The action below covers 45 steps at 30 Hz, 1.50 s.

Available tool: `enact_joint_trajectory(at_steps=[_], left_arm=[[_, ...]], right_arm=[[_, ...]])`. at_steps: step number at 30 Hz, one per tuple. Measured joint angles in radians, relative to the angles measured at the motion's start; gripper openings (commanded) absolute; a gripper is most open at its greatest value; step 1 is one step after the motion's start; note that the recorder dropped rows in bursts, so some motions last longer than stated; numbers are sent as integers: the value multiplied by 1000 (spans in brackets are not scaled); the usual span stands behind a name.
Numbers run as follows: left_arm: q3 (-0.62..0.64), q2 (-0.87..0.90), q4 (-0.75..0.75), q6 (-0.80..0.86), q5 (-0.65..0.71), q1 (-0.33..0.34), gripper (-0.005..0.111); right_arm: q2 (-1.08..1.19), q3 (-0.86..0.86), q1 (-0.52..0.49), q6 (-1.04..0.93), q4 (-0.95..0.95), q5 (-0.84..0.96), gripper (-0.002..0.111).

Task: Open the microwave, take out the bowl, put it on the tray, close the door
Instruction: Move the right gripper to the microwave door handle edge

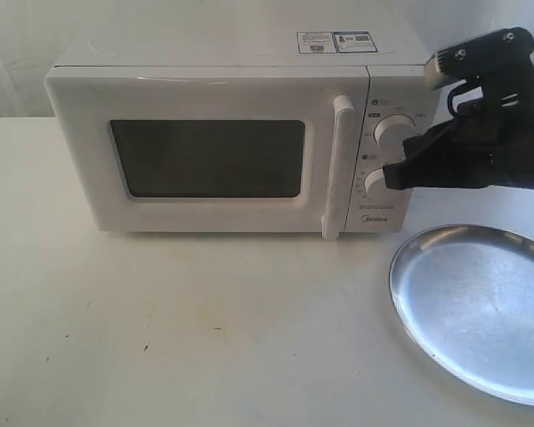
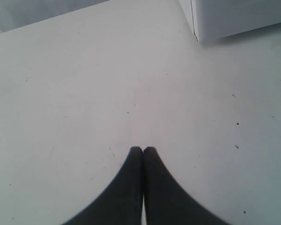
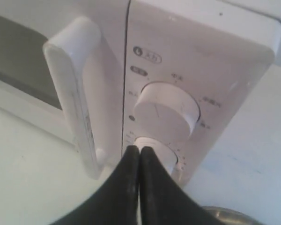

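I'm on the first step, opening: the door [image 1: 205, 173] sits flush in the microwave [image 1: 222, 67], so nothing has been pulled yet. The bowl isn't visible in any view. I take it to be behind the dark window [image 1: 207, 158], which shows me nothing of the inside.

My right fingers [image 3: 127, 180] are pressed together and empty. Their tips are in front of the lower knob [image 3: 155, 149], just at 3 o'clock of the handle [image 1: 341, 165]; I can't tell whether they touch the knob. My left fingers [image 2: 129, 180] are also pressed together with nothing between them, hanging over bare worktop [image 1: 205, 329] near a corner of the microwave.

The handle is a tall bar with its long axis running 12 to 6 along the door's 3 o'clock edge. The door faces the exterior camera. I judge the hinge to be at the 9 o'clock edge.

Next I'd spread the right fingers and shift them toward 9 o'clock onto the bar. Then I'd close across its narrow width and draw it out in an arc about that hinge, not straight back.

The tray [image 1: 481, 307] lies flat at 4 o'clock of the microwave, clear of the door's swing as far as I can judge.
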Motion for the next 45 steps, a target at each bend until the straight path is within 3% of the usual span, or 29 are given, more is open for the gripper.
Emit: enact_joint_trajectory(at_steps=[5,10,16,18,20,21,23,26,31,35,41,45], left_arm=[[0,0,0,0,0,0,0],[0,0,0,0,0,0,0],[0,0,0,0,0,0,0],[0,0,0,0,0,0,0],[0,0,0,0,0,0,0],[0,0,0,0,0,0,0],[0,0,0,0,0,0,0],[0,0,0,0,0,0,0],[0,0,0,0,0,0,0],[0,0,0,0,0,0,0],[0,0,0,0,0,0,0],[0,0,0,0,0,0,0]], right_arm=[[-75,0,0,-52,277,-117,0],[-243,0,0,-243,199,-215,0],[-580,-25,0,-403,159,-201,0],[-704,-52,0,-529,130,-165,0],[-791,-59,0,-723,40,11,0],[-818,-59,0,-740,-8,215,0],[-813,-59,0,-560,-31,471,0],[-761,-40,0,-270,-21,548,0],[-572,77,0,-204,73,650,0],[-411,149,0,-352,151,647,0],[-315,243,0,-805,535,626,0],[-254,255,0,-879,593,475,0]])
